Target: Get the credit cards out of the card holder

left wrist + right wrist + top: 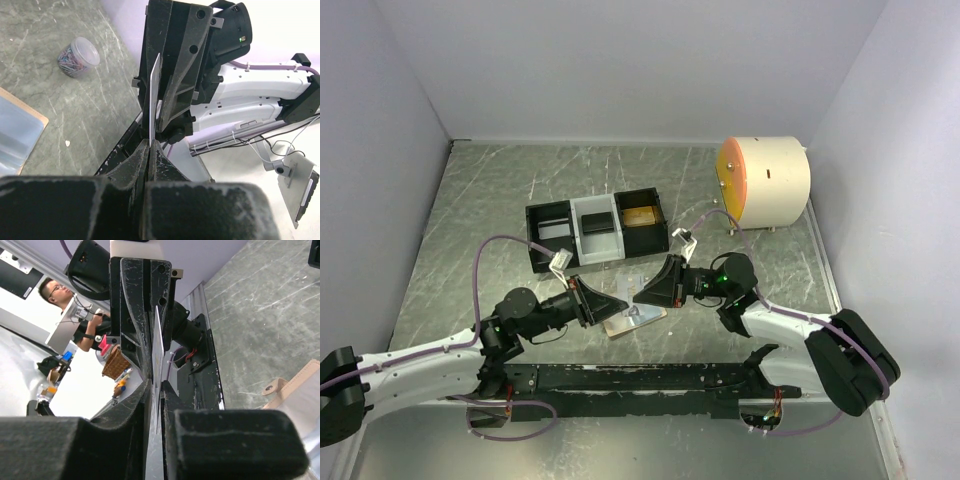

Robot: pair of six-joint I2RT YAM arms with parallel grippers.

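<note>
A silver-grey credit card (pixel 155 90) stands edge-on between my two grippers, which meet tip to tip above the table. My left gripper (pixel 149 142) is shut on one end of it. My right gripper (pixel 159 385) is closing on the other end of the card (pixel 158 340). From above, the left gripper (pixel 622 304) and the right gripper (pixel 639 297) hang just over the card holder (pixel 632 322), an open tan wallet with pale blue inner faces lying flat. The card holder also shows in the left wrist view (pixel 17 132) and in the right wrist view (pixel 300 395).
A three-compartment black-and-white tray (pixel 574 216) stands behind the grippers; a gold card (pixel 640 215) lies in its right compartment and a dark card in its middle. A white and orange cylinder (pixel 765 180) stands at the back right. A small jar of clips (pixel 77 56) sits nearby.
</note>
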